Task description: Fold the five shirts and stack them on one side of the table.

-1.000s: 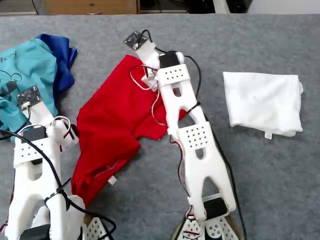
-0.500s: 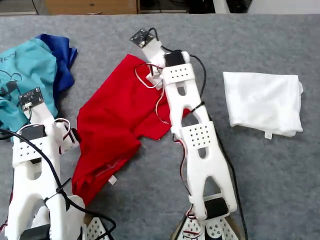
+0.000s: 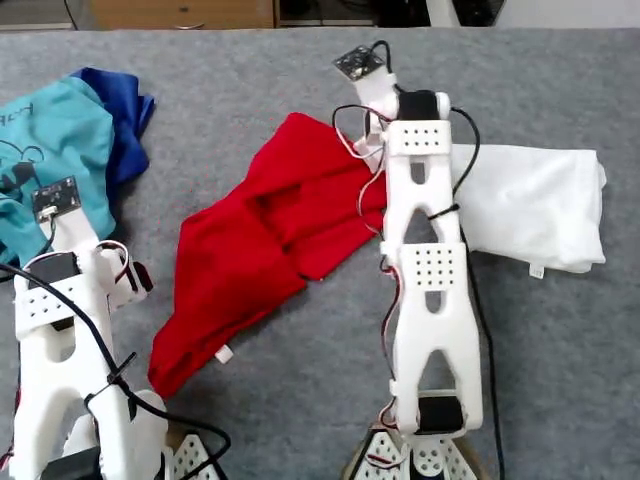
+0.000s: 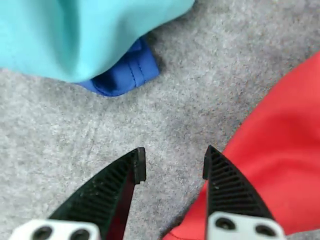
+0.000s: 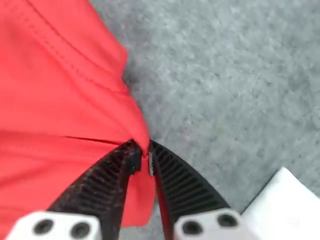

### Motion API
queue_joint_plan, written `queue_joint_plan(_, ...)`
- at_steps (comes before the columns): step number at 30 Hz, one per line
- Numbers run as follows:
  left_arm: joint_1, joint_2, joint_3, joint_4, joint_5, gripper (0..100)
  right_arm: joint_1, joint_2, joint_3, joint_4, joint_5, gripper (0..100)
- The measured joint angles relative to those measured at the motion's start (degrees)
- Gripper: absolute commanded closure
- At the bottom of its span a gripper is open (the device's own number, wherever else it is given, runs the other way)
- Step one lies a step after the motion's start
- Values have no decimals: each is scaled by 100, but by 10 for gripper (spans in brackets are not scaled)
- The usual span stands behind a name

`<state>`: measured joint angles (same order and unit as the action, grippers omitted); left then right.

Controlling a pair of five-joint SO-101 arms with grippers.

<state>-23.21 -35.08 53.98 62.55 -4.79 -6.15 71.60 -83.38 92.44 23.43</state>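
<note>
Right gripper (image 5: 142, 150): fingers pinched tight on a seamed edge of the red shirt (image 3: 250, 250).

Red shirt: unfolded and creased, in a loose diagonal band from the held end, mid-table towards the far edge, down towards the near-left corner. A small white tag (image 3: 224, 354) shows at its near end.

Left gripper (image 4: 172, 162): half open and holding nothing, over bare table (image 3: 560, 350) between the blue shirt (image 4: 120, 80) and the red shirt.

White shirt (image 3: 540, 205): folded into a rough rectangle near the right edge.

Teal shirt (image 3: 50, 140): crumpled at the left edge, lying over the blue shirt near the far-left corner.
</note>
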Motion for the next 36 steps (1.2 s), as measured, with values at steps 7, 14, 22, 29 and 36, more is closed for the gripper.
queue_joint_plan(7,0,0,-220,105,-9,802,-378,9,-141,-387,9,811)
queue_joint_plan(14,1213,0,-1758,1213,-18,800,-695,-220,-888,-255,18,811)
queue_joint_plan(22,4167,141,-2409,1371,26,796,501,-1363,-958,290,-1002,811)
queue_joint_plan(29,5020,1723,-2295,149,387,801,1204,-1204,-993,633,-1301,811)
queue_joint_plan(36,5459,3701,-3270,-70,448,806,1240,-273,-993,290,-1310,811)
